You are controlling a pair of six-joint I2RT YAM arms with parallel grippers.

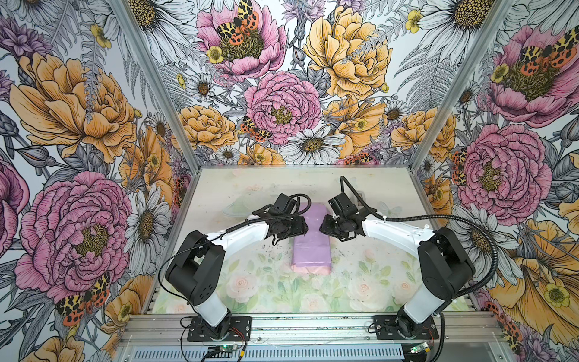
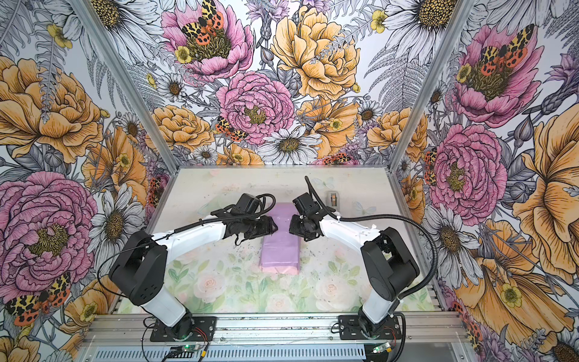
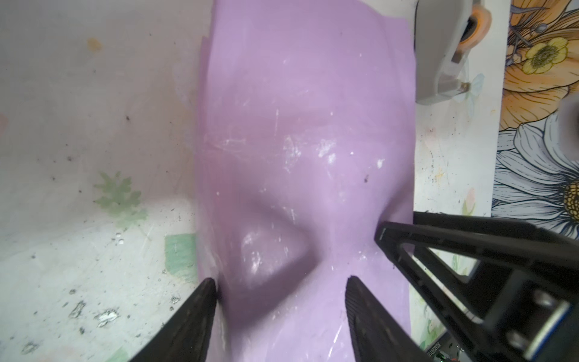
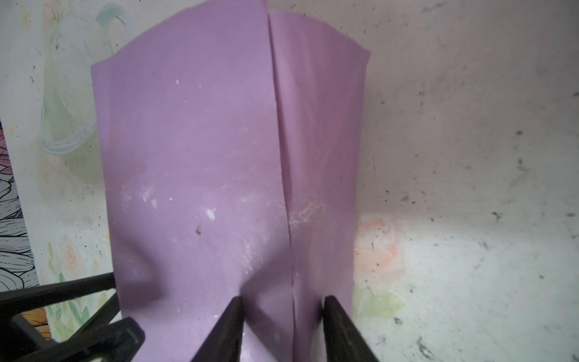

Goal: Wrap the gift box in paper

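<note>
Central on the table (image 1: 238, 250), toward its front edge: the gift box (image 1: 311, 255) sleeved in the paper (image 1: 313, 213). Thin, light, crease-prone; probably best pinched along the seam (image 4: 282, 125). Straddled by the left gripper (image 3: 279, 282), jaws spread, and the right gripper (image 4: 282, 301), narrower, grip unclear.

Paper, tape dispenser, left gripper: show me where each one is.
paper (image 1: 310, 250): a top view, flat lilac top near its front end.
tape dispenser (image 2: 334, 200): a top view, its grey body.
left gripper (image 3: 281, 281): left wrist view, midway between its fingertips.
</note>
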